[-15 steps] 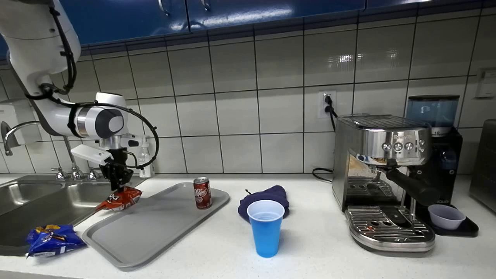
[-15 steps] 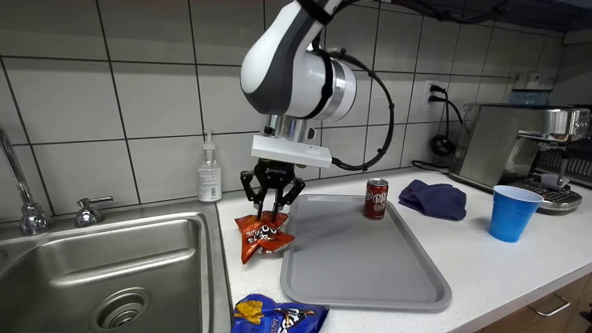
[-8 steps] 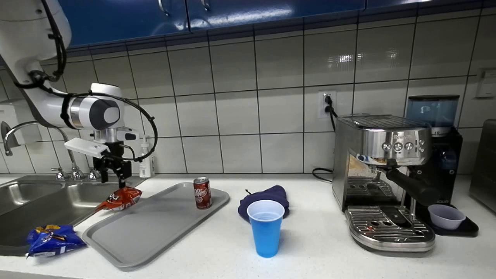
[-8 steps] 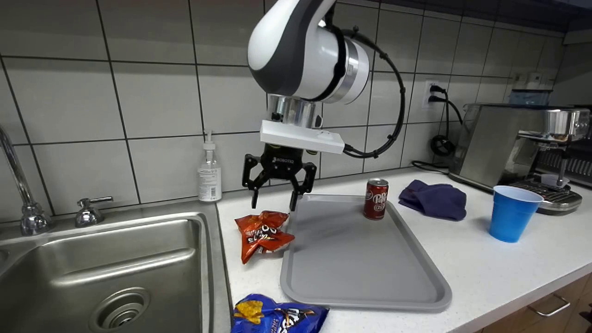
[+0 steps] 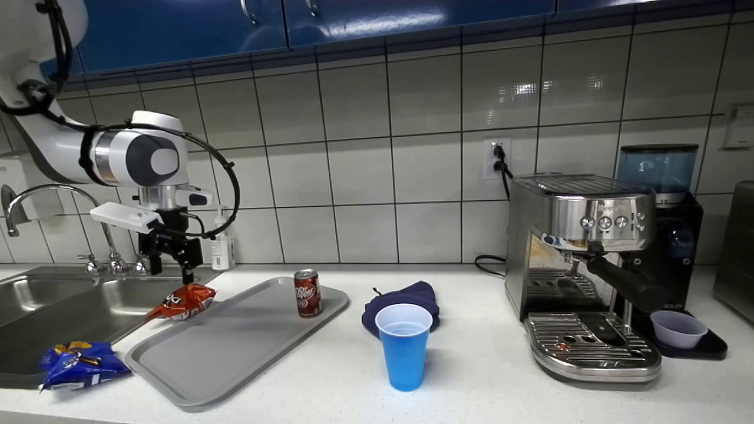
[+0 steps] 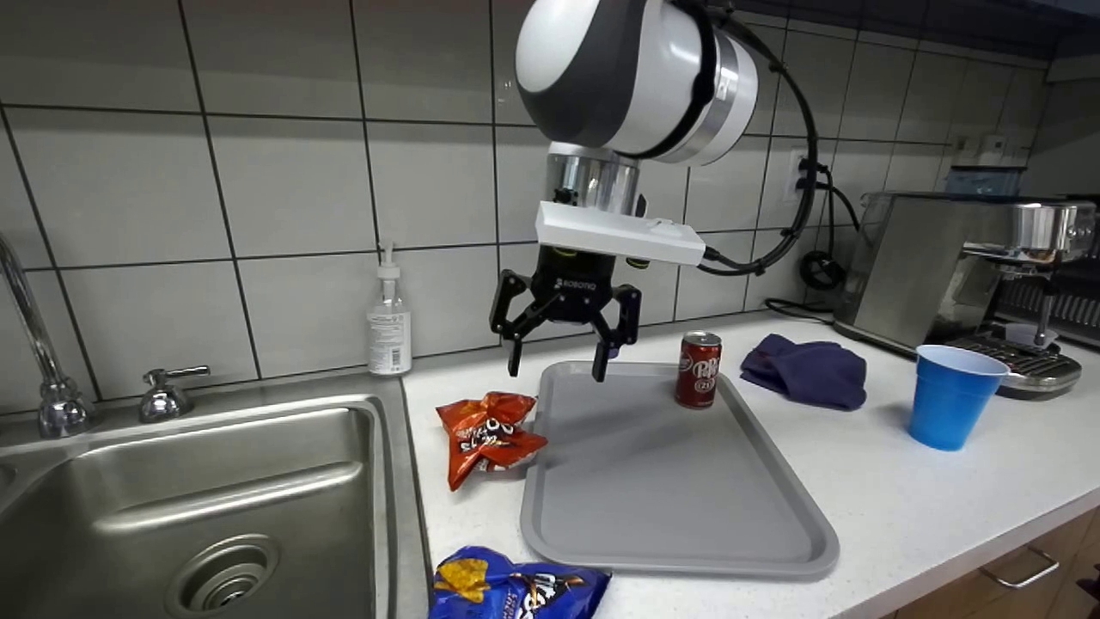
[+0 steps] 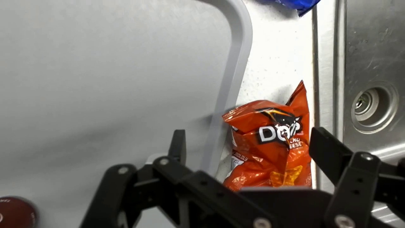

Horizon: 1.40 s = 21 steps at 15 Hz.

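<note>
1. I have the gripper [image 6: 557,374] hanging in the air on the end of the arm [image 6: 636,69], pointing down, its two fingers [image 7: 329,155] spread wide apart with nothing held between them.
2. Nearest to it is the red chip bag [image 7: 269,142], lying on the counter [image 5: 483,365] lower than the fingers and clear of them.
3. That bag sits crumpled in the strip between the sink [image 6: 400,499] and the gray tray [image 6: 679,507]; in my wrist view one corner laps over the tray's rim, though I can't tell whether it presses on it.
4. I see a blue chip bag [image 5: 85,365] just beside a corner of the tray, along the sink's edge.
5. On the tray, toward the tiled wall [image 5: 353,171], a red soda can [image 6: 698,370] stands upright.
6. Beyond the tray, in both exterior views, I get a bunched purple cloth [image 6: 804,371] and, near it, an upright blue cup [image 6: 956,400].
7. A soap bottle [image 6: 389,331] stands against the wall by the sink.
8. Well apart from my gripper is the coffee machine [image 5: 565,212], with a grinder [image 5: 686,247] and a small bowl [image 5: 678,330] beside it.
</note>
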Motion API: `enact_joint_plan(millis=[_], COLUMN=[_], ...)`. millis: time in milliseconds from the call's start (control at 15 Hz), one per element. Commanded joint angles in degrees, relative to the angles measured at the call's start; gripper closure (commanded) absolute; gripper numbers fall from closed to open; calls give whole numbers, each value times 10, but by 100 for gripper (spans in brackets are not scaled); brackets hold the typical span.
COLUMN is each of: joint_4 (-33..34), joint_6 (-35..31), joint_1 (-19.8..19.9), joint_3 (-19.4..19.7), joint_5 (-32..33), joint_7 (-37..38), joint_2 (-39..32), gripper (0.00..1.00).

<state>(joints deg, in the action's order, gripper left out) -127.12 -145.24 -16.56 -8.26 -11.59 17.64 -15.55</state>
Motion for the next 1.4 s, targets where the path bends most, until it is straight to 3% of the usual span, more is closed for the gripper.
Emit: enact_joint_plan(millis=[0,533,1333], joint_4=[-3,-7,-14], joint_6=[1,-14,-47], joint_1=[9,14,78], joint_3=[-9,-1,51], joint_5=[4,8,22], joint_7=[3,9,-15], joint_2=[3,11,13], gripper=[0,0,0])
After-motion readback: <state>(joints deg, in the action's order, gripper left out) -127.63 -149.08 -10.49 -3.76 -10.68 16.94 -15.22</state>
